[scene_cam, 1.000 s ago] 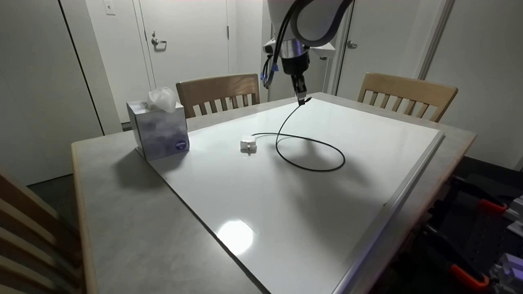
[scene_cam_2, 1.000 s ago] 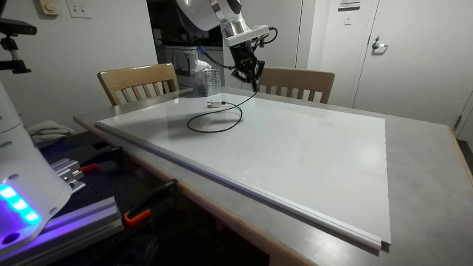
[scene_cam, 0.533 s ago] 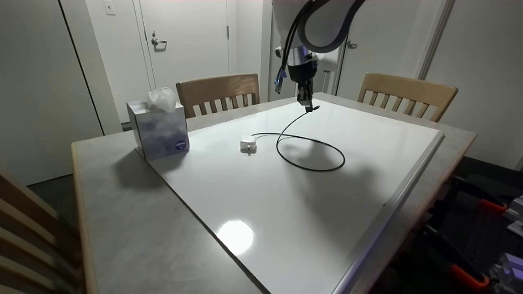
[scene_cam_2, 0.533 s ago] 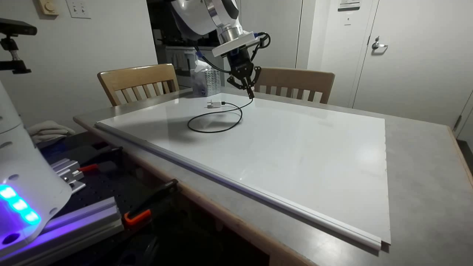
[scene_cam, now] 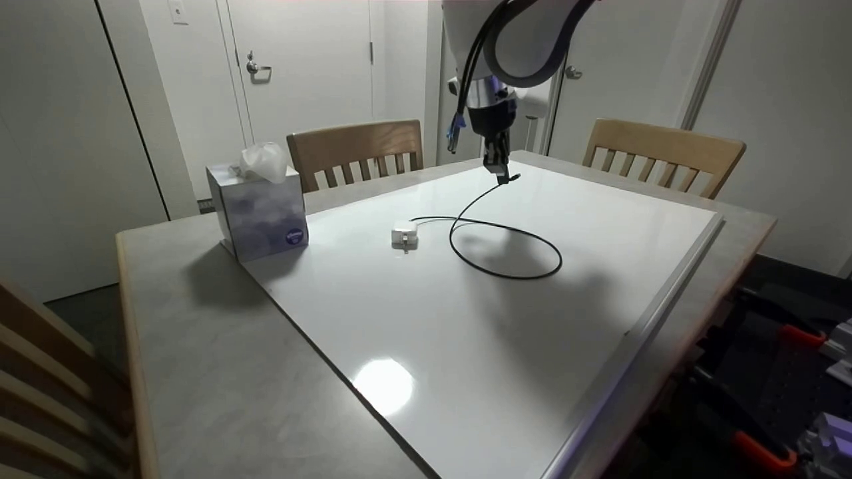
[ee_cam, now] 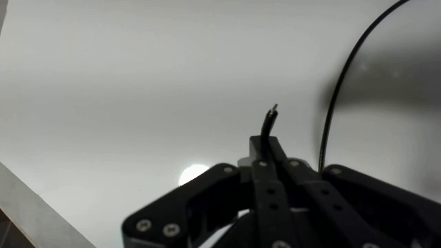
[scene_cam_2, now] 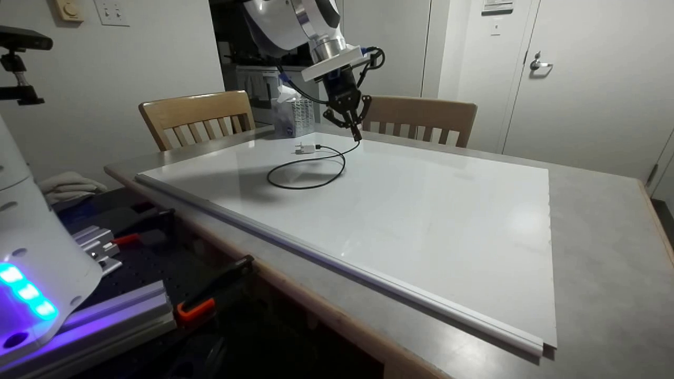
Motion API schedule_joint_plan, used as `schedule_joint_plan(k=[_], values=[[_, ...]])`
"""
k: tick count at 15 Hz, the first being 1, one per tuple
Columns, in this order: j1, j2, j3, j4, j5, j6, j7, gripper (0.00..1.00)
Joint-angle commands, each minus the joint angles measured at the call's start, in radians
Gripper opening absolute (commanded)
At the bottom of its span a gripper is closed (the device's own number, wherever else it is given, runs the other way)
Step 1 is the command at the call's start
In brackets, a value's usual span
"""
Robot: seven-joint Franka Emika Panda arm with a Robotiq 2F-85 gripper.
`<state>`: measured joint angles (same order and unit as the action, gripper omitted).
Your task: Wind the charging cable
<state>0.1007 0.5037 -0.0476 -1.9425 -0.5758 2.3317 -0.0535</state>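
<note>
Over by the far side, the gripper (scene_cam: 502, 180) pinches one end of the black charging cable (scene_cam: 519, 278), which loops nearer over a white board (scene_cam: 399, 319) to a white adapter (scene_cam: 404, 234) on the left. A tissue box (scene_cam: 266, 216) stands farther left; wooden chairs (scene_cam: 359, 141) surround the gray table (scene_cam: 200, 366).

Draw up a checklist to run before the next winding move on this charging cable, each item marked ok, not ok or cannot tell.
1. Grip: gripper shut on the charging cable: ok.
2. Tail: the free end pokes out past the gripper in the wrist view: ok.
3. Winding: the cable makes one loose turn, crossing itself, not wound up: not ok.
4. Connection: the cable's other end looks plugged into the white adapter, which lies on the white board: ok.
5. Obstacle: the tissue box stands apart from the cable: ok.
6. Gap between gripper and board: cannot tell.
</note>
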Motion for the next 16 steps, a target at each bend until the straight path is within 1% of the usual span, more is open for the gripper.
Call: schedule_joint_plan(k=[1, 4, 7, 10, 11, 12, 14, 16], values=[[0.011, 0.003, 0.006, -0.005, 0.062, -0.070, 0.066, 0.01], [0.025, 0.008, -0.002, -0.013, 0.114, -0.121, 0.164, 0.01], [0.033, 0.010, -0.014, -0.030, 0.131, -0.109, 0.275, 0.01], [0.036, 0.006, -0.019, -0.047, 0.142, -0.105, 0.352, 0.01], [0.036, 0.003, -0.019, -0.049, 0.145, -0.112, 0.366, 0.28], [0.040, -0.001, -0.021, -0.049, 0.143, -0.123, 0.380, 0.29], [0.044, -0.020, -0.023, -0.054, 0.134, -0.145, 0.389, 0.41], [0.044, -0.045, -0.023, -0.060, 0.129, -0.170, 0.379, 0.58]])
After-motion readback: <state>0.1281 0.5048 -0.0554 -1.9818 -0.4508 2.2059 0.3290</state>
